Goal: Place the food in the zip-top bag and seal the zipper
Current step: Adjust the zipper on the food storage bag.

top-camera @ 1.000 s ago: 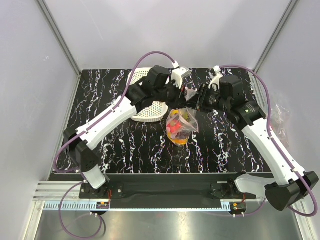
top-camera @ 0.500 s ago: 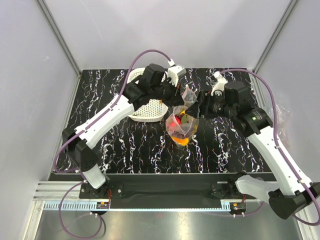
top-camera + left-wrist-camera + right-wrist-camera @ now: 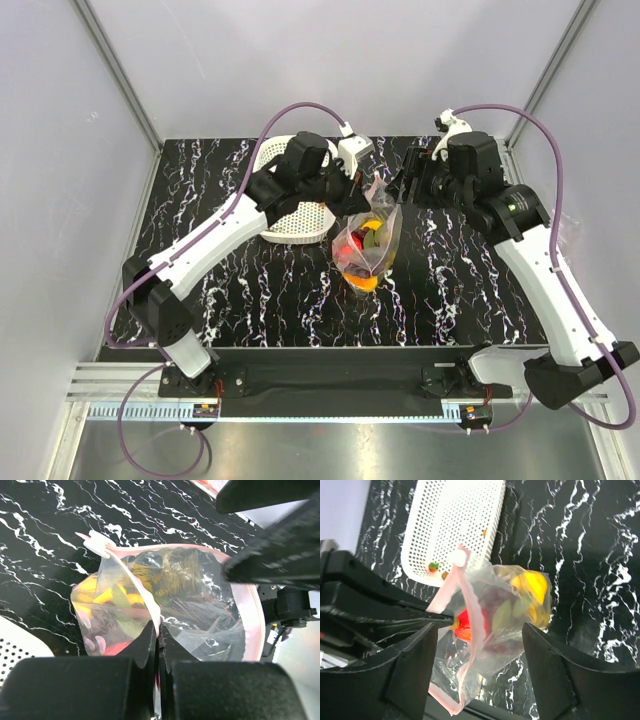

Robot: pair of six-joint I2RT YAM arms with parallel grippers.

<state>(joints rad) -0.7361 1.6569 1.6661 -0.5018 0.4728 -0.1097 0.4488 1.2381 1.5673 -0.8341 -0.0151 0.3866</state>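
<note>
My left claw (image 3: 158,630) pinches the clear crinkly bag (image 3: 200,610) of toy fruit (image 3: 100,594) at its pink zipper strip (image 3: 254,615); right claw (image 3: 479,627) spread.

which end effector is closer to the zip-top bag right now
Left. The left end effector is shut on the zip-top bag at its pink edge; the right end effector is open, apart from the bag, off to its right.
</note>
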